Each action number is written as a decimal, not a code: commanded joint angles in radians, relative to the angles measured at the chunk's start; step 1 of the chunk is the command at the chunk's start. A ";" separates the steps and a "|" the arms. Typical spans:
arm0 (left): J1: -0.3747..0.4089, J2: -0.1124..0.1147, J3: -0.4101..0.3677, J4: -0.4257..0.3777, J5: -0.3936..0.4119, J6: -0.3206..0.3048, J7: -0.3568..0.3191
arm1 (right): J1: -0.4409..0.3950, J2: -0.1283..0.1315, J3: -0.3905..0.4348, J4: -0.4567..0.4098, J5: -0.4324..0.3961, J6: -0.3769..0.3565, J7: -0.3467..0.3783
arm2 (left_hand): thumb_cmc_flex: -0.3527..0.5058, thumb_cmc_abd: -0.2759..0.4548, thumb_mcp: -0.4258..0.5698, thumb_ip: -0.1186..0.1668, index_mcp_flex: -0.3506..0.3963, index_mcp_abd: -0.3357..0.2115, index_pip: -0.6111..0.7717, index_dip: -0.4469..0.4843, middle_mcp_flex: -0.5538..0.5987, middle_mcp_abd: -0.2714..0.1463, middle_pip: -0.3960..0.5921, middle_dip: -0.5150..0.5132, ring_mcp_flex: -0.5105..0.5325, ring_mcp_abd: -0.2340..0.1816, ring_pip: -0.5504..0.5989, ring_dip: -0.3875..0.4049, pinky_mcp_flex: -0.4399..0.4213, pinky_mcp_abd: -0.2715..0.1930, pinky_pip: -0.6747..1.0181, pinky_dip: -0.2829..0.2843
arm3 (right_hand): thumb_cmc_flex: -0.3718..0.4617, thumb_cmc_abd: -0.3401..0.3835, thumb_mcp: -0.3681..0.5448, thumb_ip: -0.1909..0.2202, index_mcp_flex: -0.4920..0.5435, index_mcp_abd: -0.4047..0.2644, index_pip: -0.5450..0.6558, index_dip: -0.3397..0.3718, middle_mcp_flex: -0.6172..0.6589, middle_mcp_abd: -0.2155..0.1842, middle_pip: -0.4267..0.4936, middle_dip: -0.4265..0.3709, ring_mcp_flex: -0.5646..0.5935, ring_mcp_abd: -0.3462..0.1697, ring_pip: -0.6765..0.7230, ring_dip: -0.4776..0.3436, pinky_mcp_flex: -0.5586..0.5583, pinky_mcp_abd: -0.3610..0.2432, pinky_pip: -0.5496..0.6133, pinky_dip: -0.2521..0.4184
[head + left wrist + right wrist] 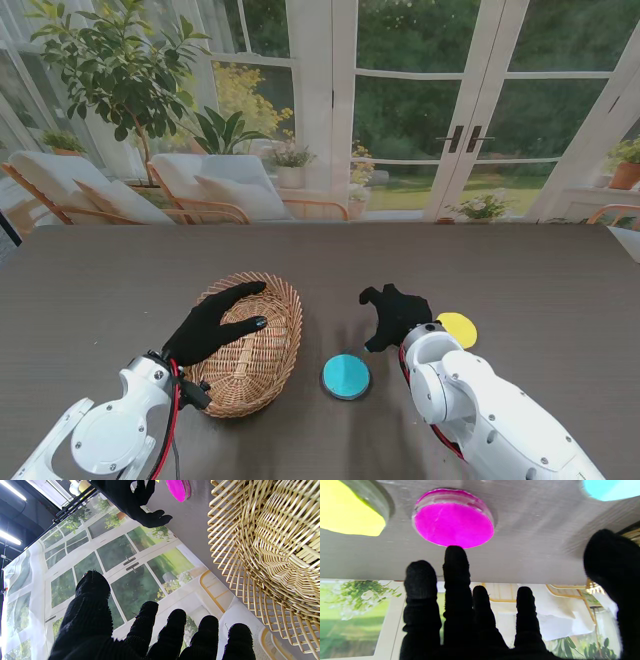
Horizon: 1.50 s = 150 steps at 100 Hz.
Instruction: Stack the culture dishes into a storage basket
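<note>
Culture dishes, three in number, lie on the dark grey table [520,280] to the right of the oval woven wicker storage basket [262,352]: a round magenta-filled clear dish [453,518], a round yellow-filled dish [457,328] and a round cyan-filled dish [346,376]. The magenta dish is hidden beneath the right hand [394,316] in the stand view and shows only in the wrist views; none of the dishes can be seen inside the basket. The right hand, in a black glove, hovers palm-down over the magenta dish with its fingers [456,562] spread and holding nothing; the thumb stands well apart from the other digits. The left hand [210,325], also gloved, hangs still well above the basket with fingers extended and apart, empty, not touching it.

The step in hand appears to be the first pick, of the magenta dish. To do it well, the hand should be lowered until thumb and fingertips straddle the dish's rim on opposite sides, then closed evenly on the side wall rather than pressed on the lid, which may sit loose. The dish should be kept level in transit. The yellow dish lies just beside it, so the fingers should descend without nudging it.
</note>
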 commanded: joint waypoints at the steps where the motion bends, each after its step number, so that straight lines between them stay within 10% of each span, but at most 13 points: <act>1: 0.000 -0.001 0.001 -0.004 -0.005 0.005 -0.022 | 0.015 0.001 -0.001 0.015 -0.003 0.010 0.025 | -0.018 0.044 -0.018 0.015 0.010 -0.002 0.002 0.003 0.010 -0.002 0.001 0.001 0.010 -0.002 0.004 0.014 -0.001 -0.020 0.013 0.009 | -0.037 0.047 -0.052 0.013 -0.014 -0.003 -0.013 -0.029 -0.002 -0.028 -0.025 -0.021 -0.080 0.059 -0.113 -0.035 -0.192 0.069 -0.121 -0.065; 29: -0.005 0.001 0.003 -0.003 -0.015 0.014 -0.034 | 0.059 -0.001 -0.011 0.084 0.006 0.018 0.016 | -0.017 0.046 -0.018 0.015 0.015 0.000 0.003 0.003 0.017 0.003 0.003 0.002 0.015 0.003 0.006 0.015 0.001 -0.017 0.014 0.010 | -0.046 0.324 -0.255 0.074 -0.043 0.035 -0.058 -0.073 -0.022 -0.045 -0.149 -0.071 -0.300 0.095 -0.613 -0.272 -0.428 0.080 -0.608 -0.353; 63: -0.010 0.001 0.006 0.002 -0.018 0.012 -0.038 | 0.110 0.006 -0.024 0.140 0.009 0.019 0.054 | -0.017 0.045 -0.019 0.015 0.019 0.003 0.004 0.003 0.033 0.010 0.009 0.008 0.019 0.005 0.007 0.016 0.002 -0.016 0.014 0.010 | -0.070 0.254 -0.213 0.051 -0.090 0.057 -0.073 -0.125 -0.088 -0.013 -0.218 -0.098 -0.483 0.125 -0.775 -0.418 -0.542 0.056 -0.949 -0.564; 82: -0.012 0.002 0.007 0.004 -0.019 0.013 -0.042 | 0.133 0.016 -0.034 0.162 0.011 0.010 0.109 | -0.017 0.045 -0.018 0.015 0.023 0.005 0.006 0.004 0.038 0.012 0.012 0.014 0.020 0.006 0.007 0.016 0.003 -0.016 0.014 0.009 | -0.100 0.164 -0.136 0.018 -0.094 0.069 -0.112 -0.151 -0.120 0.015 -0.232 -0.108 -0.499 0.137 -0.794 -0.438 -0.530 0.089 -0.951 -0.565; 105: -0.013 0.003 0.007 0.004 -0.020 0.014 -0.044 | 0.163 0.021 -0.068 0.198 0.011 0.012 0.136 | -0.017 0.045 -0.019 0.015 0.022 0.006 0.005 0.004 0.044 0.017 0.013 0.020 0.024 0.007 0.010 0.017 0.005 -0.016 0.014 0.009 | -0.149 -0.014 -0.018 -0.029 -0.096 0.063 -0.110 -0.154 -0.115 0.014 -0.235 -0.110 -0.408 0.167 -0.696 -0.352 -0.462 0.155 -0.754 -0.387; 150: -0.012 0.004 0.007 0.002 -0.023 0.017 -0.050 | 0.239 0.017 -0.177 0.280 0.058 0.029 0.137 | -0.017 0.044 -0.018 0.015 0.025 0.006 0.006 0.005 0.051 0.020 0.015 0.029 0.028 0.008 0.012 0.020 0.006 -0.016 0.015 0.009 | -0.172 -0.046 0.015 -0.047 -0.088 0.136 -0.273 -0.236 -0.129 0.052 -0.299 -0.138 -0.450 0.171 -0.733 -0.396 -0.467 0.171 -0.835 -0.383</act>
